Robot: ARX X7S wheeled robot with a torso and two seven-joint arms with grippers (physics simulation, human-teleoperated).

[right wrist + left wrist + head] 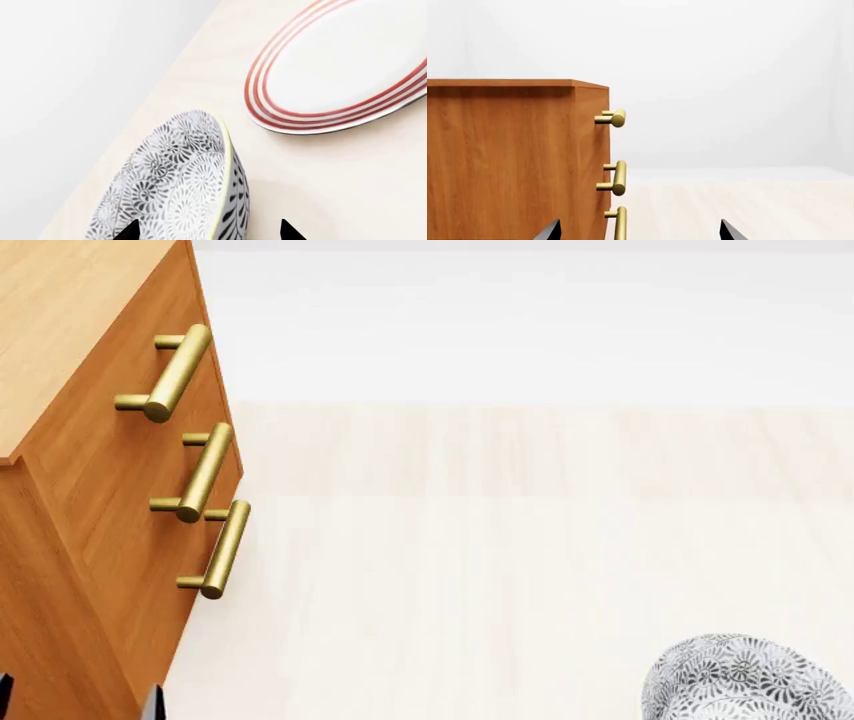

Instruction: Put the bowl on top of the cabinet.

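Note:
The bowl [180, 180], deep and white with a dense grey floral pattern, rests on a pale wood surface; it also shows at the lower right of the head view [747, 680]. My right gripper [208, 232] is open, its dark tips straddling the bowl's rim, one over the inside and one outside the wall. The orange-brown cabinet [94, 500] with brass bar handles stands at the left, its lighter top [67, 320] bare. My left gripper [640, 231] is open and holds nothing, low beside the cabinet's front corner [590, 165].
A flat white plate with red rings [347, 70] lies on the pale surface just beyond the bowl. Brass handles [617, 177] stick out from the cabinet's drawer fronts. Pale floor [534, 540] stretches between cabinet and bowl.

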